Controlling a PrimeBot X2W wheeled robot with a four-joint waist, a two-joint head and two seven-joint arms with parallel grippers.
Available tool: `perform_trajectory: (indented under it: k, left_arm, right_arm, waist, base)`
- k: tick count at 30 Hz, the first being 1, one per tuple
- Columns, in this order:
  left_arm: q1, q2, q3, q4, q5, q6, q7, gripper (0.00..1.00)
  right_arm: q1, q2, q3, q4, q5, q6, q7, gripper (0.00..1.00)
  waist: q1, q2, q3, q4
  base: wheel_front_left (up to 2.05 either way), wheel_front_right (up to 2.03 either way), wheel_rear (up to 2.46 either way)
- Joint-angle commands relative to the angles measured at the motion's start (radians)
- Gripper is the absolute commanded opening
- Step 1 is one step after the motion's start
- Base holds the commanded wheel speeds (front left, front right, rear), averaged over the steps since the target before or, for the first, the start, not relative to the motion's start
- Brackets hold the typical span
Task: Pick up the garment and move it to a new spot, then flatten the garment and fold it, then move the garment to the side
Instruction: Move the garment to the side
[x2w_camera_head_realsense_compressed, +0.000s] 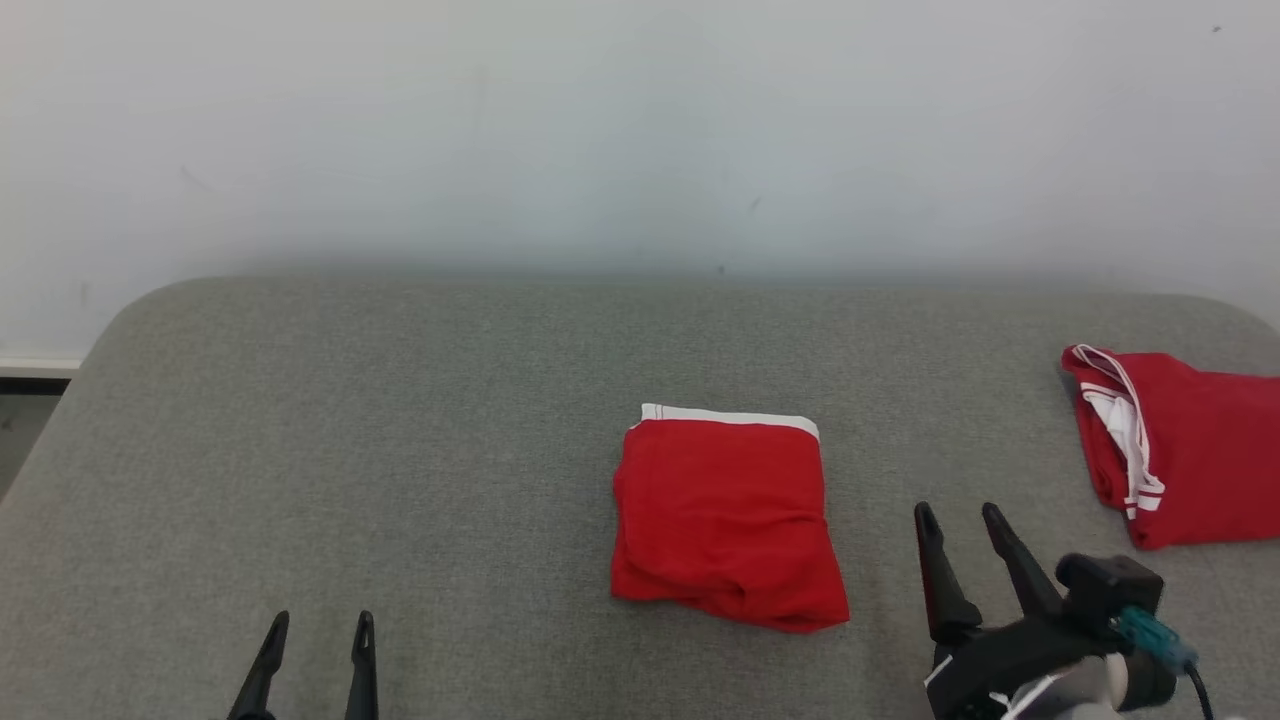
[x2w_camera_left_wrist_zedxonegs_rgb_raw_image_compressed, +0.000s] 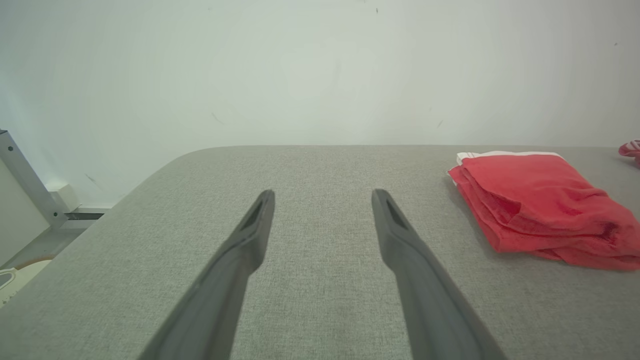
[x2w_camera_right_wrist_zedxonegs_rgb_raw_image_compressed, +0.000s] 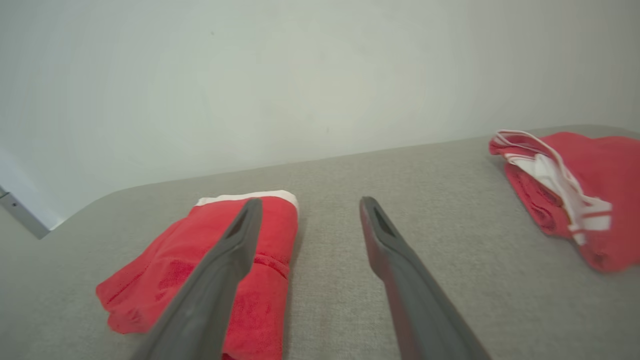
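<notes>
A red garment with a white band along its far edge lies folded into a rough square in the middle of the grey padded table. It shows at the right of the left wrist view and at the lower left of the right wrist view. My left gripper is open near the front edge, well to the left of the garment, holding nothing. To the garment's right my right gripper hovers open and empty.
A second red garment with white trim lies folded at the table's right edge, also in the right wrist view. A pale wall rises behind the table. The table's left corner is rounded, with floor beyond it.
</notes>
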Motion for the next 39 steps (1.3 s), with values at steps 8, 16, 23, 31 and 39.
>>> perform_trajectory:
  k: [8,16,23,31,39]
  left_arm:
    - [-0.062,-0.029,-0.03,0.043,0.01,-0.041,-0.004,1.0]
    - [-0.111,-0.046,-0.041,0.072,0.02,-0.069,-0.004,1.0]
    - [-0.119,-0.053,-0.029,0.087,0.027,-0.081,-0.004,1.0]
    - [-0.133,-0.071,-0.017,0.101,0.029,-0.095,-0.004,1.0]
    - [-0.1,-0.071,0.022,0.091,0.03,-0.099,-0.004,1.0]
  right_arm:
    - [-0.263,-0.018,0.074,0.311,0.027,-0.002,0.132,1.0]
    - [-0.424,-0.017,0.074,0.622,0.046,-0.002,0.137,1.0]
    - [-0.464,0.011,0.09,0.769,0.097,-0.002,0.148,1.0]
    - [-0.476,0.041,0.151,0.832,0.195,-0.002,0.178,0.0]
    - [-0.531,-0.031,0.324,0.781,0.167,-0.002,0.117,0.0]
  waist:
    - [0.0,-0.0001,0.034,0.093]
    - [0.0,-0.0001,0.069,0.15]
    - [0.0,-0.0001,0.074,0.159]
    - [0.0,-0.0001,0.075,0.147]
    - [0.0,-0.0001,0.081,0.075]
  base:
    - [0.0,0.0,0.0]
    - [0.0,0.0,0.0]
    - [0.0,0.0,0.0]
    - [0.0,0.0,0.0]
    - [0.0,0.0,0.0]
